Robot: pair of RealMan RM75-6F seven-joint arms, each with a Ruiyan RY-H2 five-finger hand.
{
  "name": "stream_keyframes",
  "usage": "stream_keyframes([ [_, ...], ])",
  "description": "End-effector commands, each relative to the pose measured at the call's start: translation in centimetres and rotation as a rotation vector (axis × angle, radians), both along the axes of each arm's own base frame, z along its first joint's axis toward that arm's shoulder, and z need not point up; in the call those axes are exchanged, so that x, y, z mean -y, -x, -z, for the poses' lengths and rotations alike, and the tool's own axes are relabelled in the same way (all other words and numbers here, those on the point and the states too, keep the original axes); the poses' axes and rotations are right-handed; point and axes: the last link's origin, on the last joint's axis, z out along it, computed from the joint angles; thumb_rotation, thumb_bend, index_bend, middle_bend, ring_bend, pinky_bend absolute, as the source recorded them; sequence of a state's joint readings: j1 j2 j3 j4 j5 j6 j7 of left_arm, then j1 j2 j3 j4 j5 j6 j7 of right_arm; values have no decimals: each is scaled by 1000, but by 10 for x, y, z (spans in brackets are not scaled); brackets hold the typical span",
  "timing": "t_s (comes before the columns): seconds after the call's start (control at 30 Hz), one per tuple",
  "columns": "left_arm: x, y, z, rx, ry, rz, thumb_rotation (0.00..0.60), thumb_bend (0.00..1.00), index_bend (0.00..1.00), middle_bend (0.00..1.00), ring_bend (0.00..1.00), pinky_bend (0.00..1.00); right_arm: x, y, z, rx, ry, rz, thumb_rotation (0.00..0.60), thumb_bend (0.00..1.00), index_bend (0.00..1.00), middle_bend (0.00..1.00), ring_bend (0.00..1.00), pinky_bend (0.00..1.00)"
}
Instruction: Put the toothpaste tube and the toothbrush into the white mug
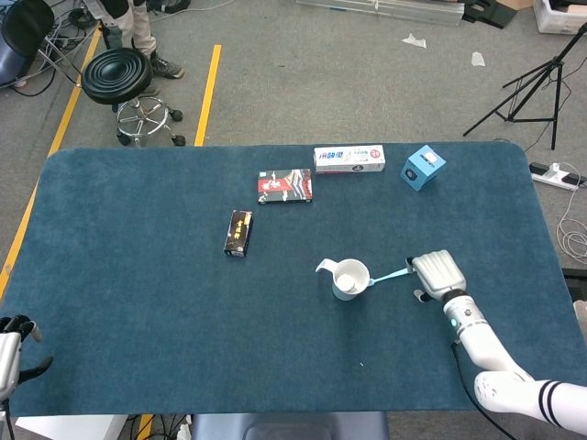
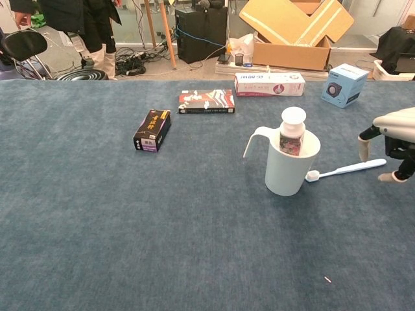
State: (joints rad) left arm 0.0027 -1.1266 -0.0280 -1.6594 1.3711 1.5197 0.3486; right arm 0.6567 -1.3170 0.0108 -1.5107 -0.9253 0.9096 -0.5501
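Observation:
The white mug (image 2: 290,170) stands on the blue table, right of centre, its handle to the left. The toothpaste tube (image 2: 292,129) stands upright inside it, white cap on top. The light-blue toothbrush (image 2: 343,170) lies flat on the cloth, its head against the mug's right side; the head view shows this toothbrush (image 1: 392,275) running from the mug (image 1: 351,279) toward my right hand (image 1: 437,273). My right hand (image 2: 394,137) hovers palm down over the handle's far end, fingers pointing down on either side of it, holding nothing. My left hand (image 1: 9,346) hangs at the table's near left corner, holding nothing.
A black box (image 1: 238,232) lies left of the mug. At the back stand a red-and-black box (image 1: 285,185), a white toothpaste carton (image 1: 349,158) and a small blue box (image 1: 422,167). A black stool (image 1: 119,78) and a person stand beyond the far left edge.

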Motion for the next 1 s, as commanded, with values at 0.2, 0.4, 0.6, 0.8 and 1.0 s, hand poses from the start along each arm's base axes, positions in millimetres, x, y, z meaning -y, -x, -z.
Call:
stream_keyframes([
  [0.2,2,2,-3,3,-9,-6,600,0,529,376,305,417,15,-7,16,12,-4,-11,600,183,459,1000,1000,1000],
  [0.4,4,3,-5,6,-15,-10,600,0,533,377,305,417,24,-9,25,10,-6,-12,600,190,465,1000,1000,1000],
  [0.6,5,4,-6,10,-20,-14,600,0,533,377,305,417,29,-11,31,8,-9,-14,600,193,469,1000,1000,1000],
  [0.8,6,5,-7,10,-24,-14,600,0,533,377,305,417,32,-13,36,11,-16,-16,600,196,477,1000,1000,1000],
  [1.0,7,5,-8,11,-26,-17,600,0,533,377,305,417,34,-15,40,13,-22,-21,600,208,485,1000,1000,1000],
])
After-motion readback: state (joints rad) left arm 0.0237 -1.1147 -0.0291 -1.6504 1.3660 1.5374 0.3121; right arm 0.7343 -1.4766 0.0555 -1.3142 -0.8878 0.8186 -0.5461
